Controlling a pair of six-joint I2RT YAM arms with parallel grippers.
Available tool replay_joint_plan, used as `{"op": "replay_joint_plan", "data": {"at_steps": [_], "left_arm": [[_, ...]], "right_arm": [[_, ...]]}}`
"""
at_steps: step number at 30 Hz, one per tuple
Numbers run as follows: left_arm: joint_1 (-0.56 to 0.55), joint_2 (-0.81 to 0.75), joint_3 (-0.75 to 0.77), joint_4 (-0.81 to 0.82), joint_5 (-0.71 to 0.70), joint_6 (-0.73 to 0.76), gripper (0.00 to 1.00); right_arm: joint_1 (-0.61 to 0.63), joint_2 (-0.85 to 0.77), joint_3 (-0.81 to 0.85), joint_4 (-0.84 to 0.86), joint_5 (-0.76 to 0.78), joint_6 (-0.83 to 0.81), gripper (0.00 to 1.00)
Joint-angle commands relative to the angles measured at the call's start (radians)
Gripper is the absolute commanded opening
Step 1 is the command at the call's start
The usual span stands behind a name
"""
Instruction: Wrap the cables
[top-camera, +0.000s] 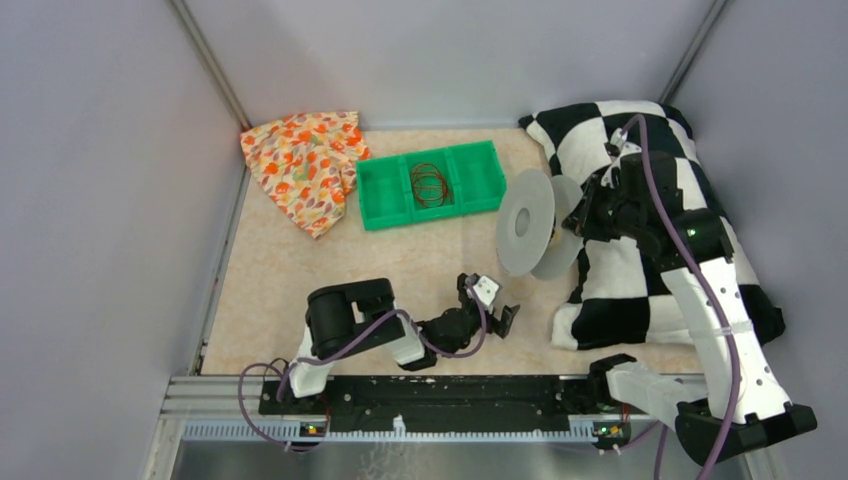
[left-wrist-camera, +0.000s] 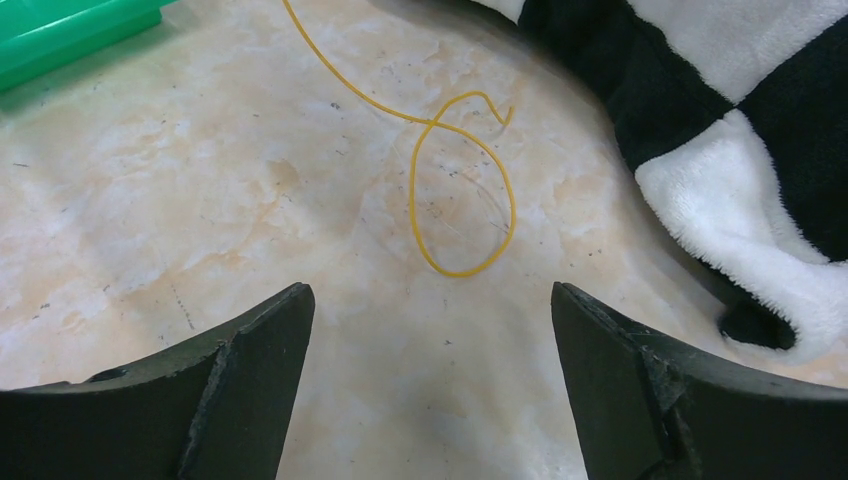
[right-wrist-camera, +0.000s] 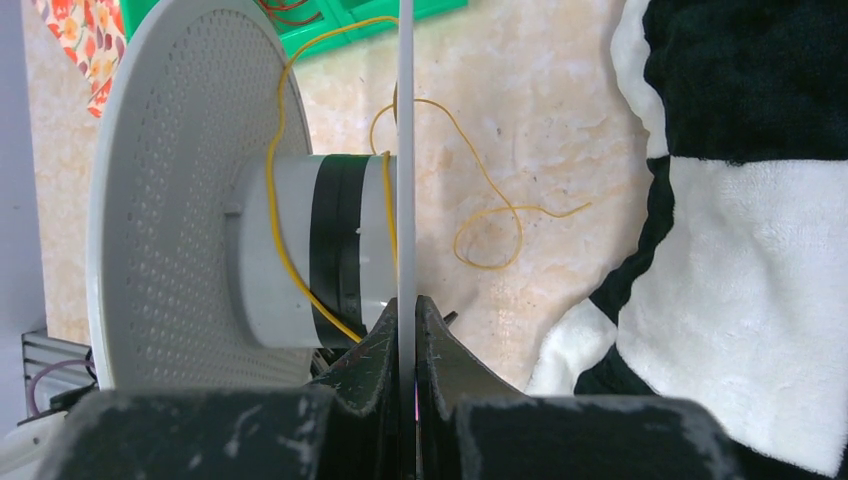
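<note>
While the right gripper (right-wrist-camera: 408, 325) is clamped on the rim of one flange of the spool (right-wrist-camera: 170, 200), holding it on edge above the table (left-wrist-camera: 150, 220), the winding looks only just begun. The yellow cable (left-wrist-camera: 412, 195) makes a turn or so around the hub, between the two flanges. The rest trails down from the spool onto the table on its near side, ending in a loose loop with a curled free end. Most of the length seems unwound, so I judge the task to be early.

The next move probably calls for the left gripper (left-wrist-camera: 428, 300) to drop onto that loop, pinch the thin wire without letting it slip, and carry it round the hub. That gripper is spread wide and empty, hovering low over the table on the near side of the spool, the loop just ahead of its fingertips. Its arm is folded low, forearm stretched toward the spool. The right arm reaches forward over the checkered blanket (top-camera: 650, 270) beside the spool, wrist turned so the flanges stand upright.
</note>
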Motion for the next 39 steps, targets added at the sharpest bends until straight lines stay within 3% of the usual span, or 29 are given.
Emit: {"op": "replay_joint_plan", "data": {"at_steps": [1, 6, 10, 15, 19, 26, 35, 39], "left_arm": [[-0.007, -0.007, 0.017, 0.035, -0.045, -0.021, 0.96], [-0.007, 0.102, 0.110, 0.115, -0.108, 0.011, 0.95], [-0.006, 0.140, 0.192, 0.046, -0.137, 0.012, 0.90], [-0.001, 0.154, 0.190, 0.116, -0.178, 0.045, 0.71], [0.009, 0.161, 0.184, 0.128, -0.151, 0.047, 0.61], [0.058, 0.187, 0.143, 0.178, -0.060, 0.021, 0.60], [0.080, 0.216, 0.179, 0.123, 0.002, 0.014, 0.58], [0.088, 0.224, 0.191, 0.118, 0.047, 0.018, 0.47]], "right_arm": [[-0.011, -0.012, 0.075, 0.071, -0.039, 0.026, 0.00], [-0.013, -0.003, 0.094, 0.068, -0.044, 0.026, 0.00], [-0.013, -0.001, 0.102, 0.069, -0.057, 0.027, 0.00], [-0.013, 0.004, 0.105, 0.069, -0.066, 0.028, 0.00], [-0.012, -0.002, 0.105, 0.071, -0.074, 0.035, 0.00], [-0.013, -0.012, 0.111, 0.052, -0.071, 0.037, 0.00], [-0.014, -0.010, 0.110, 0.055, -0.071, 0.041, 0.00], [-0.013, -0.007, 0.111, 0.055, -0.068, 0.039, 0.00]]}}
